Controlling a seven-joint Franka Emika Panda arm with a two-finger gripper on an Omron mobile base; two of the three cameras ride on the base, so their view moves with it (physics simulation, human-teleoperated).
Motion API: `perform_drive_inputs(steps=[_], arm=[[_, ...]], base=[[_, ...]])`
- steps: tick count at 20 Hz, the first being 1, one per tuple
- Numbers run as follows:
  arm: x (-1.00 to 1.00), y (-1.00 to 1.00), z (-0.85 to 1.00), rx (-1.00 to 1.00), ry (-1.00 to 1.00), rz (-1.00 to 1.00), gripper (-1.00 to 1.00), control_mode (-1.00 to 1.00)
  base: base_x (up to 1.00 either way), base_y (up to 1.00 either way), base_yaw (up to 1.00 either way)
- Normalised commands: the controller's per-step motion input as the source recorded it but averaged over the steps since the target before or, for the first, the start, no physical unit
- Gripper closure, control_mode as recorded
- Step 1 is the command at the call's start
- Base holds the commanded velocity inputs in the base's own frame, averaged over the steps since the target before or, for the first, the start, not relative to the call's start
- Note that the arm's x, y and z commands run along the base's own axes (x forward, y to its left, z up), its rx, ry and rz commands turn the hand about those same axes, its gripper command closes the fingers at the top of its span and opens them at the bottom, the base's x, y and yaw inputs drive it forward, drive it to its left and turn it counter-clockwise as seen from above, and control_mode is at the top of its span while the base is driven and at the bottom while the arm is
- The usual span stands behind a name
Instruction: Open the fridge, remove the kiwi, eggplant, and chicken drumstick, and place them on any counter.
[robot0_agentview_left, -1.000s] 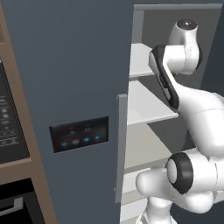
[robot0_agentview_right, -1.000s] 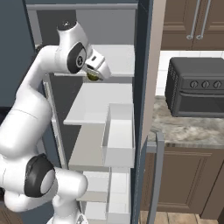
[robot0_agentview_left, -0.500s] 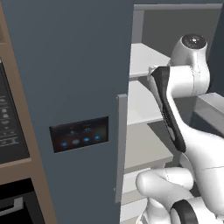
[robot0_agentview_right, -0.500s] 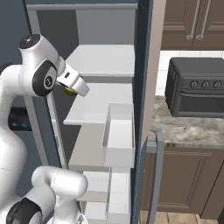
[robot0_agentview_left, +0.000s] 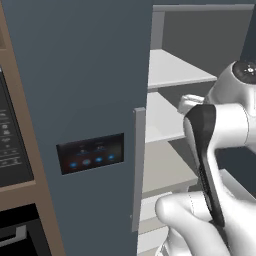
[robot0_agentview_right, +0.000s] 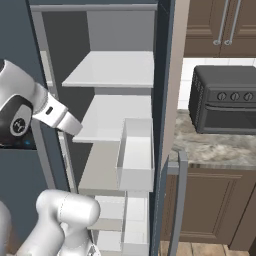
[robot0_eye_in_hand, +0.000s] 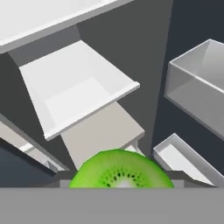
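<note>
Kiwi (robot0_eye_in_hand: 120, 170) sits at the gripper, green cut face toward the hand camera; judged clamped between the jaws, fingertips hidden. Fridge (robot0_agentview_right: 165, 100) right door open, white shelves bare. Worktop (robot0_agentview_right: 215, 150) right of the fridge carries a black oven (robot0_agentview_right: 225, 100). Judged: 1 of 3 foods in hand, 0 placed. Arm folded at the fridge mouth.

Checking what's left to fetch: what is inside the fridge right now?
Inside the fridge, bare white shelves and a door bin show. The kiwi sits at the gripper. The arm covers part of the lower shelves.
</note>
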Motion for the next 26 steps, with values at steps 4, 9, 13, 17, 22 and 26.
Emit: perform_drive_inputs(steps=[4, 9, 13, 17, 22, 26], arm=[[-0.86, 0.02, 0.0, 0.0, 0.0, 0.0, 1.0, -1.0], [-0.34, 0.0, 0.0, 0.01, 0.0, 0.0, 1.0, -1.0], [0.0, 0.0, 0.0, 0.0, 0.0, 0.03, 1.0, -1.0], [0.01, 0.0, 0.0, 0.0, 0.04, 0.04, 1.0, -1.0], [0.0, 0.0, 0.0, 0.0, 0.04, 0.01, 1.0, 1.0], [0.0, 0.0, 0.0, 0.0, 0.0, 0.0, 1.0, 1.0]], base=[[0.0, 0.0, 0.0], [0.0, 0.0, 0.0], [0.0, 0.0, 0.0], [0.0, 0.0, 0.0], [0.01, 0.0, 0.0], [-0.3, 0.02, 0.0]])
